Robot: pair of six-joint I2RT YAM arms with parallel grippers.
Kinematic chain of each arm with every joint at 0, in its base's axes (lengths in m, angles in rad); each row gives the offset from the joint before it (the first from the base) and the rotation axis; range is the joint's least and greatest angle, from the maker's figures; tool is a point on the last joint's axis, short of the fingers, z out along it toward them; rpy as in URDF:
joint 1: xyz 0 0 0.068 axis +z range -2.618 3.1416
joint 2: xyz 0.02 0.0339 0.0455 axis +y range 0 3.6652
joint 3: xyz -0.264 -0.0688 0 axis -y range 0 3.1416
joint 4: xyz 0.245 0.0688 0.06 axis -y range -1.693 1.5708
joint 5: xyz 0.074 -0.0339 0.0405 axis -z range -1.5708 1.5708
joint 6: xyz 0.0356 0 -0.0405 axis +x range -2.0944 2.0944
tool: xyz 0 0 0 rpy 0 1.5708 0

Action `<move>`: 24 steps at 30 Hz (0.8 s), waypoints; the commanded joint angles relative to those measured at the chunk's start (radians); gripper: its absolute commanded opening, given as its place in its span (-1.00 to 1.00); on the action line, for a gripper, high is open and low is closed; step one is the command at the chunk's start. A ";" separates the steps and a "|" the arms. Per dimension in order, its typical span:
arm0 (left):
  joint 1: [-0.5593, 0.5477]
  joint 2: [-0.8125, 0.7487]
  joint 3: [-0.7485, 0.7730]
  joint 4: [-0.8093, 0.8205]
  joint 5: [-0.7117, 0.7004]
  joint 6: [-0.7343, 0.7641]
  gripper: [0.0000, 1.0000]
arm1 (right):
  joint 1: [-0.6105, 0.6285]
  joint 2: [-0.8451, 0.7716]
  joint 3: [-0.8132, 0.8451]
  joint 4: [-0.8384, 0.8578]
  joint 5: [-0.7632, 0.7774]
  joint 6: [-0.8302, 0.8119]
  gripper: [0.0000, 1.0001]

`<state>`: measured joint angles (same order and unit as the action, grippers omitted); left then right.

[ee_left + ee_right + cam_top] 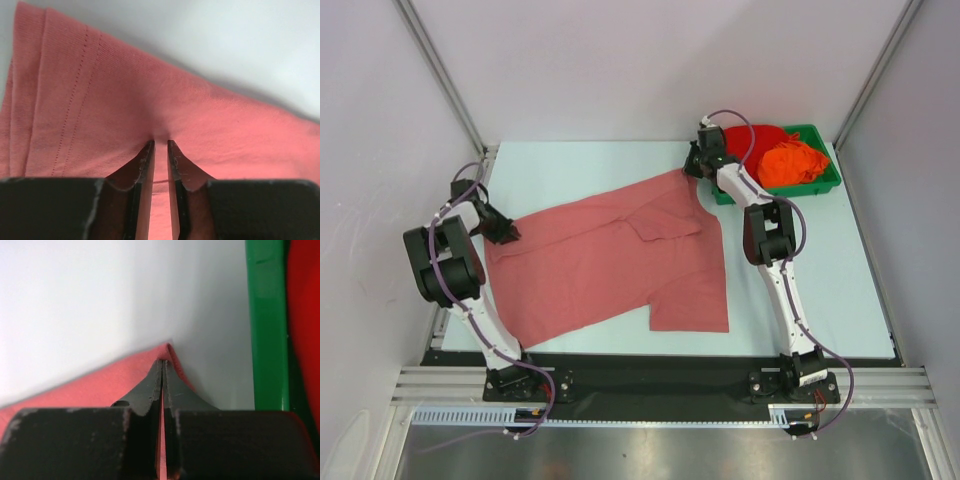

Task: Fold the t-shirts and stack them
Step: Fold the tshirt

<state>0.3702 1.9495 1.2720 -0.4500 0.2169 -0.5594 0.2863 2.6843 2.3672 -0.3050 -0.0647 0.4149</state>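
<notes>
One corner pinched, cloth limp.
Overhead, your salmon t-shirt [610, 270] lies spread on the tabletop [845, 290], left gripper [505, 232] and right gripper [695, 170] at its far corners. Left wrist: fingers [142, 165] opening on puckered cloth. Right wrist: fingers [150, 385] together on a thin corner; it's soft, so lift it evenly.

The large t-shirt [610, 265] lies spread across the tabletop [820, 290]. My left hand [507, 235] is at its left edge, my right hand [693, 168] at its far corner, just left of the tray [825, 186] at the far right. In it the front t-shirt [792, 163] lies against the rear t-shirt [760, 135].
</notes>
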 commanded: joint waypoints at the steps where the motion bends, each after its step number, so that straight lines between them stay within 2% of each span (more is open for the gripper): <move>1: 0.026 -0.027 -0.014 -0.009 -0.089 0.012 -0.54 | -0.004 0.002 0.053 -0.046 0.019 -0.034 -1.00; 4: 0.016 -0.156 -0.054 0.002 -0.105 0.029 -0.43 | 0.017 -0.056 0.066 -0.055 0.017 -0.091 -0.93; 5: 0.007 -0.194 -0.077 -0.004 -0.132 0.038 -0.24 | 0.025 -0.078 0.067 -0.060 0.023 -0.109 -0.91; 7: -0.025 -0.332 -0.109 -0.013 -0.203 0.056 -0.08 | 0.046 -0.156 0.066 -0.081 0.051 -0.166 -0.69; 8: -0.039 -0.378 -0.152 -0.016 -0.214 0.059 0.07 | 0.072 -0.187 0.069 -0.112 0.063 -0.185 -0.64; 9: -0.065 -0.435 -0.172 -0.024 -0.246 0.061 0.14 | 0.091 -0.214 0.067 -0.132 0.093 -0.200 -0.46; 11: -0.099 -0.587 -0.236 -0.042 -0.266 0.056 0.29 | 0.137 -0.312 0.057 -0.201 0.160 -0.238 -0.30; 14: -0.172 -0.766 -0.302 -0.105 -0.283 0.030 0.30 | 0.187 -0.473 -0.043 -0.281 0.226 -0.217 -0.05; 17: -0.241 -0.929 -0.380 -0.169 -0.289 -0.019 0.30 | 0.229 -0.627 -0.273 -0.301 0.227 -0.159 0.07; 18: -0.266 -0.972 -0.401 -0.185 -0.287 -0.048 0.30 | 0.266 -0.749 -0.410 -0.298 0.236 -0.153 0.13; 19: -0.277 -1.010 -0.425 -0.203 -0.286 -0.062 0.29 | 0.283 -0.798 -0.486 -0.296 0.276 -0.139 0.17; 20: -0.281 -1.088 -0.468 -0.223 -0.277 -0.074 0.29 | 0.296 -0.858 -0.541 -0.312 0.287 -0.122 0.18; 24: -0.304 -1.228 -0.520 -0.282 -0.271 -0.112 0.25 | 0.338 -1.082 -0.788 -0.422 0.312 -0.041 0.20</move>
<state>0.0834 0.7921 0.7795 -0.6483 -0.0376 -0.6144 0.6369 1.6798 1.7245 -0.5880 0.1761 0.2958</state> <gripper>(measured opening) 0.628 0.599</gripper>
